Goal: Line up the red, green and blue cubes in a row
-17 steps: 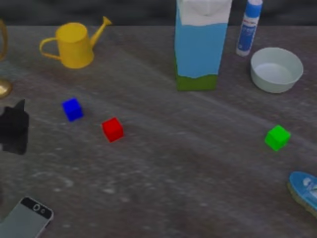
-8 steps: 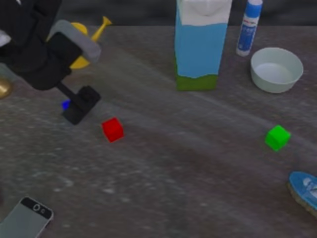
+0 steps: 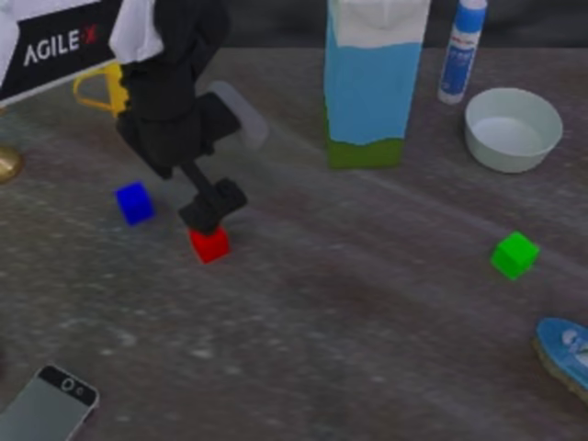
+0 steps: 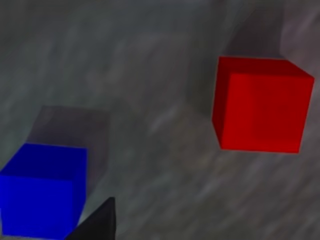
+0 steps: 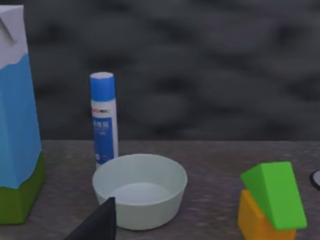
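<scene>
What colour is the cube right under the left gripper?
Red. The cube under the left gripper shows best in the left wrist view.

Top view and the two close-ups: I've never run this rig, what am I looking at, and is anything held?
Two AgileX arms work at a table. The top view looks down from above. The left gripper hangs over the red cube, beside the blue cube; its wrist camera shows both cubes on the table, so nothing is held. The green cube sits far right. The right arm is out of the top view; its wrist camera faces the bowl, glue stick and carton.
</scene>
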`<action>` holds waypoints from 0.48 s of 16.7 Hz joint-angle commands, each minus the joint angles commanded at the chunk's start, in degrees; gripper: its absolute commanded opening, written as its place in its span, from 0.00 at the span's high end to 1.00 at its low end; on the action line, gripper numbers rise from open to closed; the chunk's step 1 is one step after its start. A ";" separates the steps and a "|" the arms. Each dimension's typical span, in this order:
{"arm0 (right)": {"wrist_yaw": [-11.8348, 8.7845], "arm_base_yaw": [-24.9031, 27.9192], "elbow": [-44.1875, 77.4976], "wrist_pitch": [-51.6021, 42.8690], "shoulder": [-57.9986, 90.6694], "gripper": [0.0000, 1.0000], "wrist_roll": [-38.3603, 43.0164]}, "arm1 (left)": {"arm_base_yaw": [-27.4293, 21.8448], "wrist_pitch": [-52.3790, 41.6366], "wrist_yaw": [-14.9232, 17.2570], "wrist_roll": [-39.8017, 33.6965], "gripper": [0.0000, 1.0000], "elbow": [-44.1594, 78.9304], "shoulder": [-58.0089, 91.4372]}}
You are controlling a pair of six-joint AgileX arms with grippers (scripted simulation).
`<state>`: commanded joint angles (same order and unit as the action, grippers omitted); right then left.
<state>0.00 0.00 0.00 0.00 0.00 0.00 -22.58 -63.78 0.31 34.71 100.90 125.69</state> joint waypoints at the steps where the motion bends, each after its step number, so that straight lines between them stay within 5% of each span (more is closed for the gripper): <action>1: 0.00 0.00 0.00 0.00 0.00 0.00 0.00 | -0.29 -0.70 -0.05 0.46 0.00 1.55 1.57; 8: 0.00 0.00 0.00 0.00 0.00 0.00 0.00 | -0.25 -1.27 -0.11 0.85 0.00 2.83 2.90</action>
<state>0.00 0.00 0.00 0.00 0.00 0.00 -22.82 -65.04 0.20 35.56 103.73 128.59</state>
